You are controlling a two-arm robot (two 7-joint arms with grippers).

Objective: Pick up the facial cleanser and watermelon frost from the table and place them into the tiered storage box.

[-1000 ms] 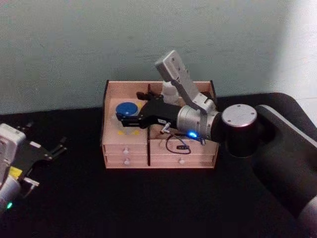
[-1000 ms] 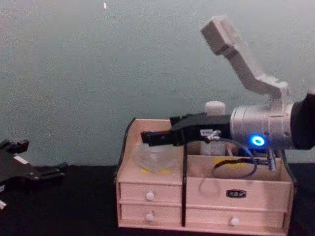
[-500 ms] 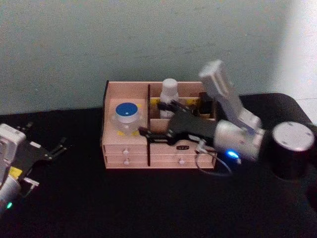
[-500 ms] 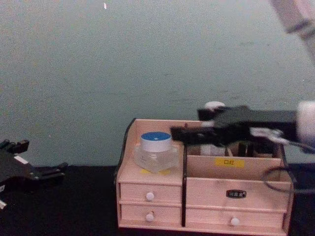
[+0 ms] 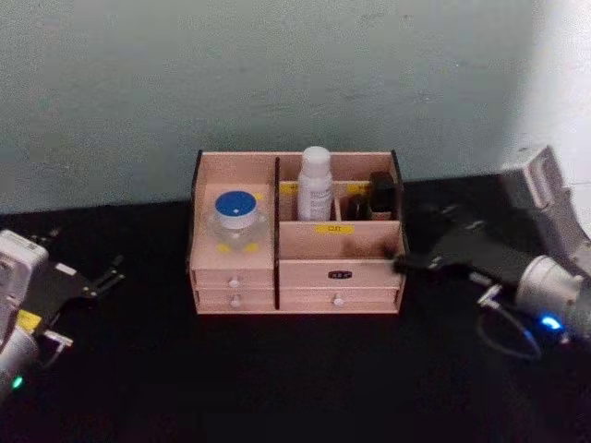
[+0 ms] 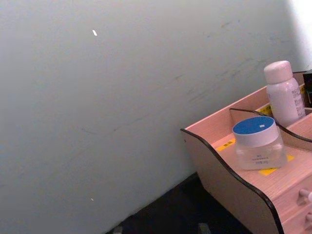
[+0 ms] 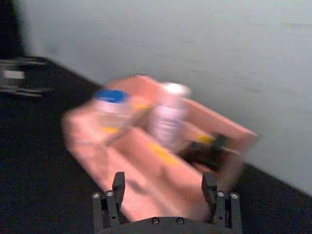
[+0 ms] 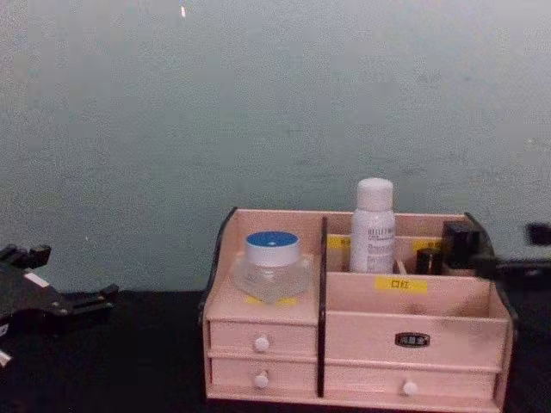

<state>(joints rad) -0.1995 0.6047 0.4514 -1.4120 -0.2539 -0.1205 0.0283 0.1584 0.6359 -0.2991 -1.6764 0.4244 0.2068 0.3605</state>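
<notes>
Head view: facial cleanser [image 5: 315, 184] upright in tiered storage box [image 5: 295, 263] rear compartment, watermelon frost [image 5: 236, 211] on left shelf. Right gripper [image 5: 413, 261] beside box, empty; left gripper [image 5: 100, 279] parked far left, fingers spread.
Left wrist view: jar, bottle both seated.
Right wrist view: jaws apart, nothing held.
Chest view: both items placed; task looks complete.

A plain test room: a black table [image 5: 277, 378] in the lower frame, a bare grey-green wall [image 5: 277, 74] above.
</notes>
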